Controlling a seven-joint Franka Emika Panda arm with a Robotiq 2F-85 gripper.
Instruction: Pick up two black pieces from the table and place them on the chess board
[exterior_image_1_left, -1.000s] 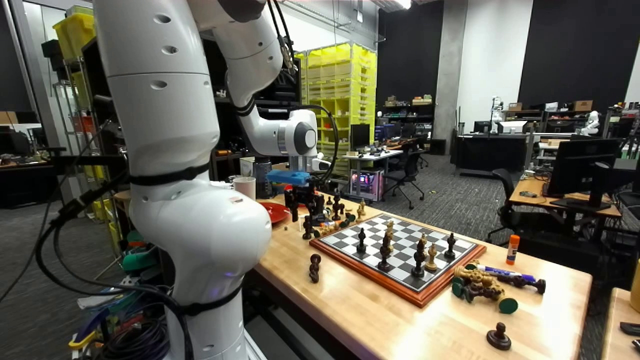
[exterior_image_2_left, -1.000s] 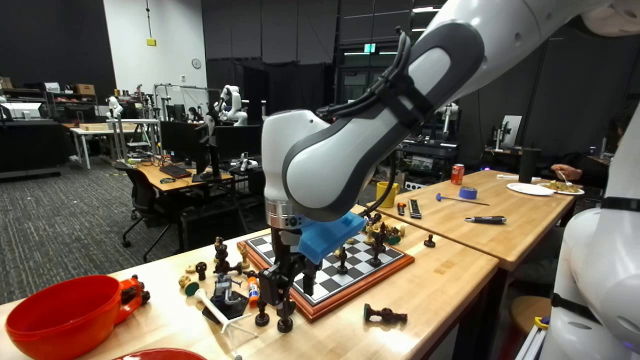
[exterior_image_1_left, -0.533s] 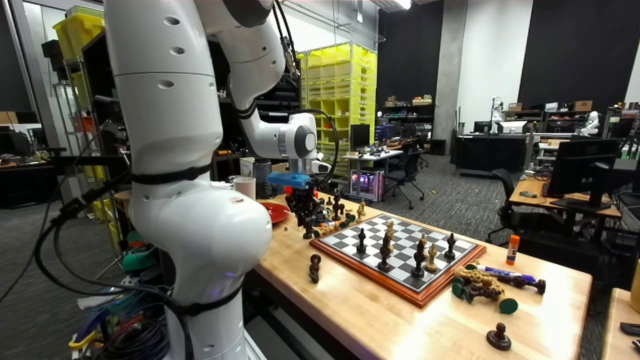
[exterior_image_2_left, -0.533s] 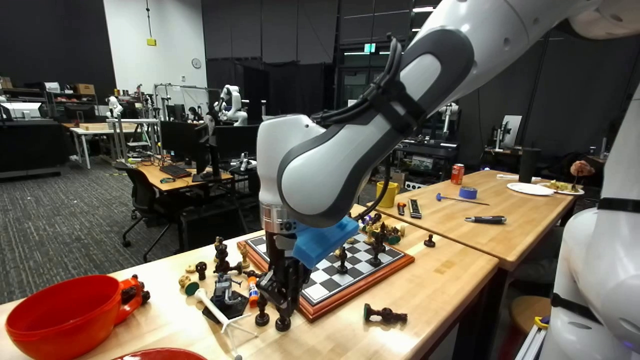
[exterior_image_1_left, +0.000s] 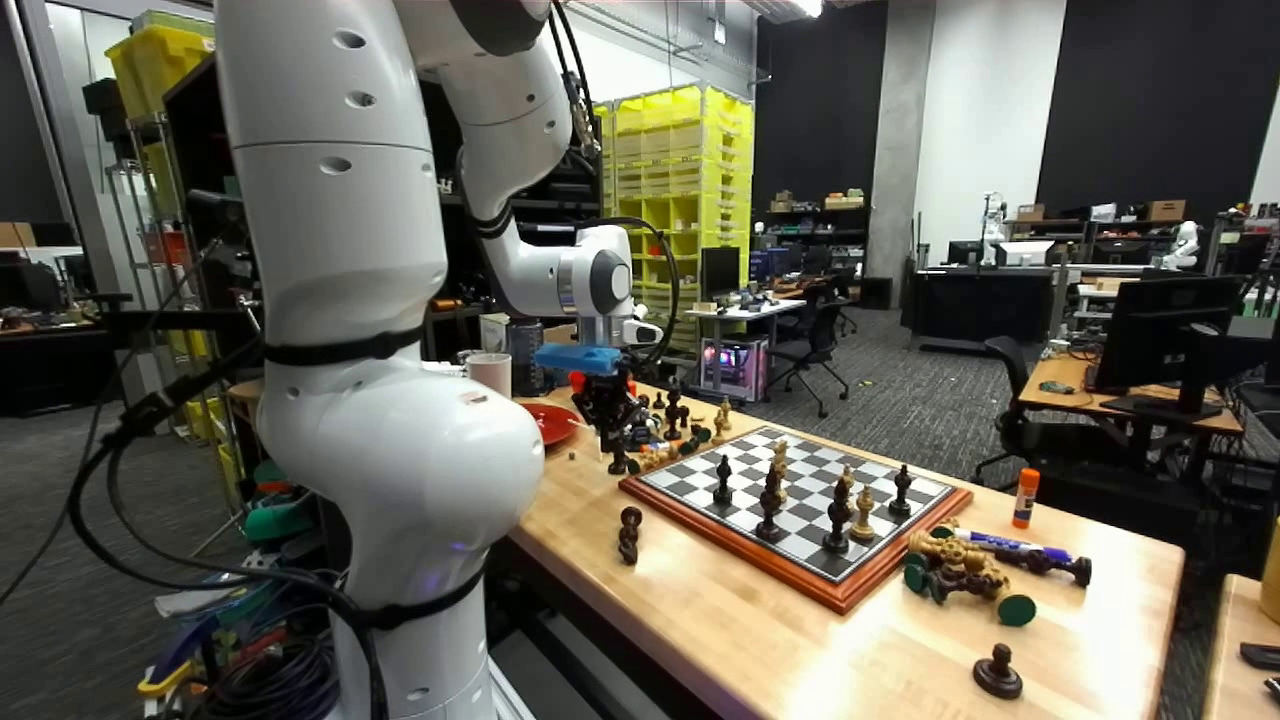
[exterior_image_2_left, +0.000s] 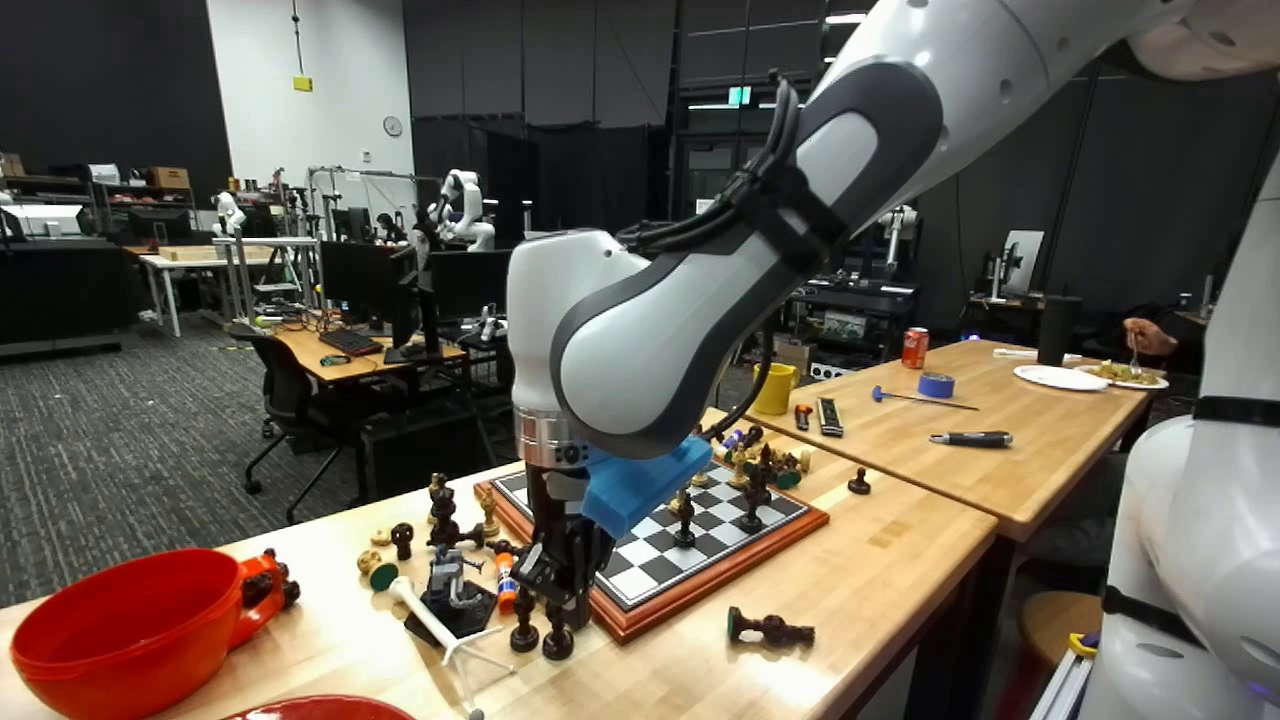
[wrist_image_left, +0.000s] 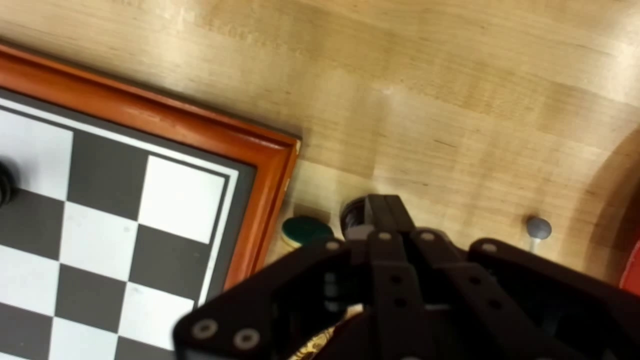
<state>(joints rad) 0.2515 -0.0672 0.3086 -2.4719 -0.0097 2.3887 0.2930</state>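
Observation:
My gripper (exterior_image_2_left: 568, 606) is low over the table (exterior_image_2_left: 880, 570), beyond a corner of the chess board (wrist_image_left: 280, 155). In the wrist view its fingertips (wrist_image_left: 380, 212) meet with no gap showing. A standing black piece (exterior_image_2_left: 557, 642) is right at the fingers; its round base (wrist_image_left: 353, 216) peeks out beside them, and its upper part is hidden. Close by stands another black piece (exterior_image_2_left: 524, 636). Elsewhere on the table, one black piece (exterior_image_1_left: 629, 536) lies on its side and a black pawn (exterior_image_1_left: 998, 674) stands. Several dark and pale chessmen stand on the board.
A glue stick (exterior_image_2_left: 507, 583), a small figure on a black base (exterior_image_2_left: 450, 600) and a white stand (exterior_image_2_left: 430, 620) crowd the gripper. A red bowl (exterior_image_2_left: 130, 630) and red plate (exterior_image_1_left: 552, 424) are nearby. Pale pieces (exterior_image_1_left: 960, 570) are heaped beyond the board.
The gripper has gone from open to shut. It shifted a little left in an exterior view, and the black piece at its fingers slid slightly the same way.

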